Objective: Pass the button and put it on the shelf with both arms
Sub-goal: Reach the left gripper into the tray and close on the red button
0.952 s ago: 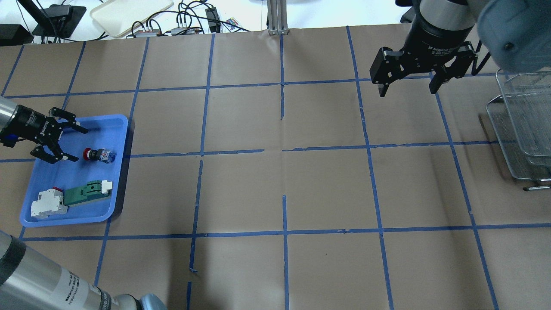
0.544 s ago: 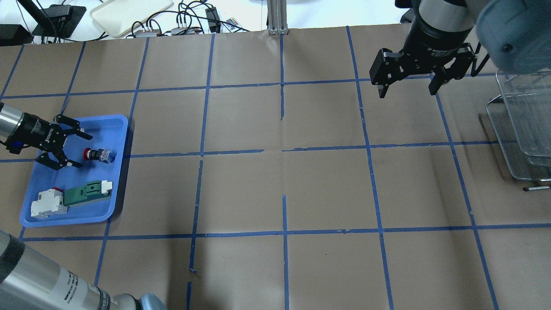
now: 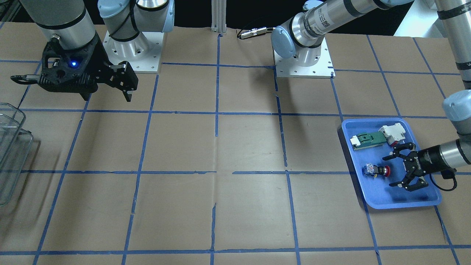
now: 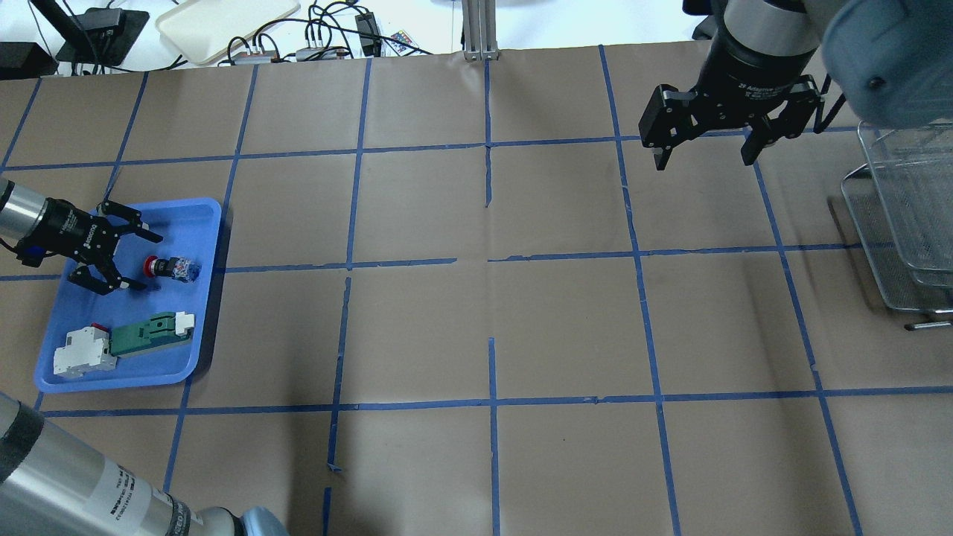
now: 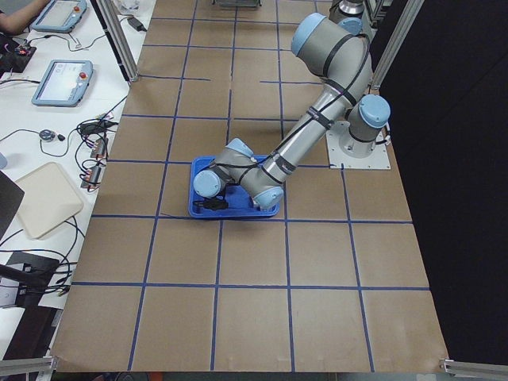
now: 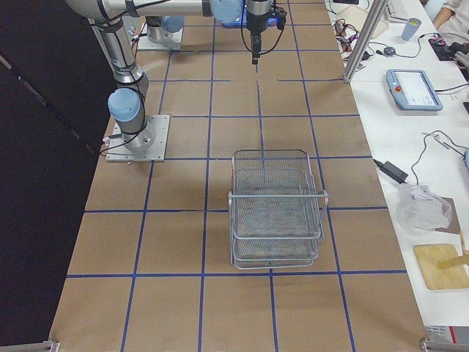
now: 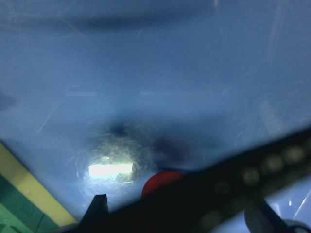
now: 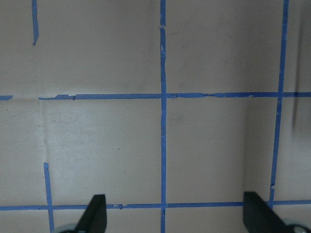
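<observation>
The button (image 4: 173, 268) lies on its side in the blue tray (image 4: 208, 313), red head toward my left gripper. It also shows in the front-facing view (image 3: 375, 170), and its red head shows blurred in the left wrist view (image 7: 160, 182). My left gripper (image 4: 147, 261) is open and low in the tray, its fingers on either side of the red head without touching it. My right gripper (image 4: 703, 161) is open and empty, high over the far right of the table. The wire shelf (image 4: 901, 223) stands at the right edge and also shows in the exterior right view (image 6: 277, 213).
A green-and-white module (image 4: 153, 331) and a white breaker (image 4: 80, 356) lie in the tray's near end, close to my left gripper. Cables and a cream tray (image 4: 223, 22) lie beyond the table's far edge. Brown paper with blue tape lines covers the table.
My left gripper has come down into the tray and moved toward the button, still open. The right gripper has barely moved. The button has not moved.
</observation>
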